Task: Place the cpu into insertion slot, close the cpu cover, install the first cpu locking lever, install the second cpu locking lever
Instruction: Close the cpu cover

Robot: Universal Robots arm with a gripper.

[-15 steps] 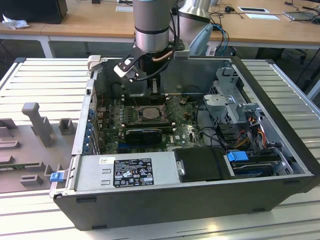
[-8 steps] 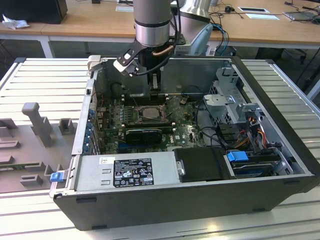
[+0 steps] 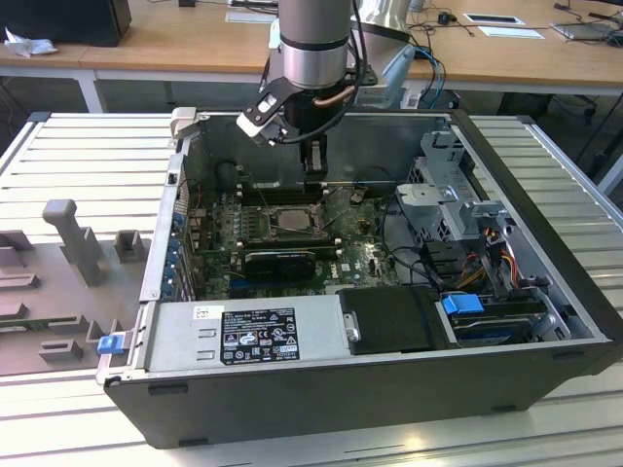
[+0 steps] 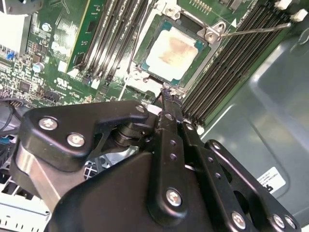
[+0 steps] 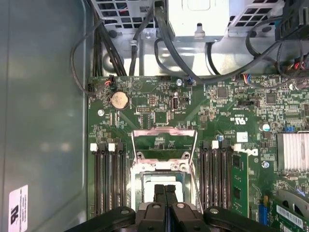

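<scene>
Table: slatted grey metal table [image 3: 88, 146] carrying an open computer case [image 3: 389, 389], with the motherboard facing up.
Exterior view, gripper: the gripper [image 3: 312, 175] hangs straight down inside the case. It sits just past the insertion slot [image 3: 292, 220], on the side away from the camera, with its tips low over the board.
Second wrist view, gripper: the gripper [image 4: 166, 94] has its fingers pressed together into one narrow blade and holds nothing. The tip is at the slot's rim beside a small metal tab; I cannot tell whether they touch.
Second wrist view, cpu: the cpu [image 4: 176, 52] lies flat in the slot, just ahead of the fingertips and square to the rim.
Second wrist view, rod: a thin metal rod [image 4: 256, 30], likely a locking lever, reaches out beyond the cpu across the memory slots [image 4: 231, 63].
First wrist view, cover: the cpu cover [image 5: 164, 131] appears raised open beyond the gripper [image 5: 164, 191], and the green board shows through its window.
First wrist view, room: memory slots flank the gripper on both sides, and the case wall is well apart.
</scene>
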